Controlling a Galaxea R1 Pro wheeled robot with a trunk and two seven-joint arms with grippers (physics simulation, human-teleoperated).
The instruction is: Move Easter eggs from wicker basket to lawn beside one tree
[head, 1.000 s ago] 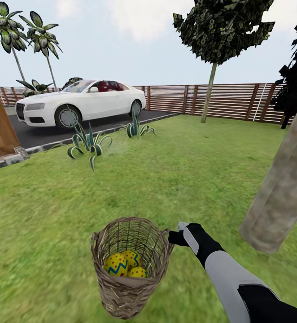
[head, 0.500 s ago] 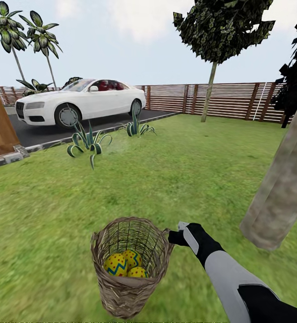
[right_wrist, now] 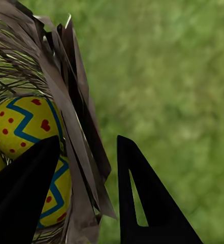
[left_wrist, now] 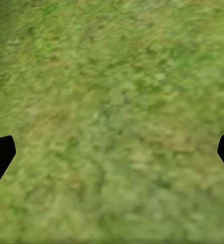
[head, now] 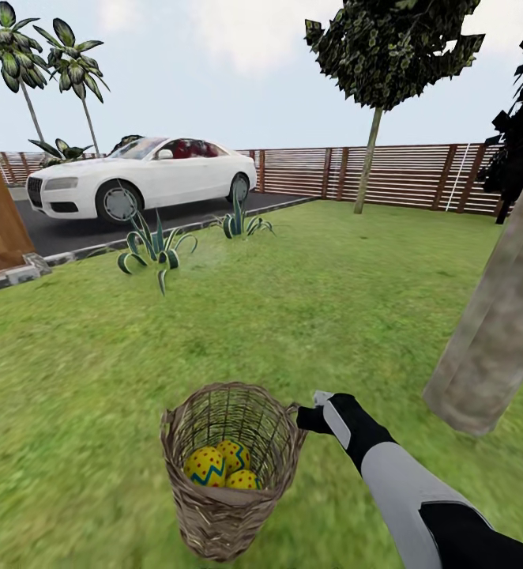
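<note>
Over the last second the tree (head: 494, 324) trunk slides slightly up the head view while the wicker basket (head: 226, 466) and right end effector (head: 313, 411) keep their places, so the robot seems to be carrying basket and eggs (head: 222, 465) treeward. That end effector straddles the rim at 3 o'clock, clenched on it. The left end effector (left_wrist: 112, 152) hangs released over lawn (left_wrist: 112, 91). The third egg is mostly hidden.

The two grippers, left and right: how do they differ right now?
The right gripper straddles the wicker basket's rim, one finger inside by the Easter eggs; the left gripper hangs over bare lawn. The right's fingers sit close together, the left's far apart. Both have black fingers.
</note>
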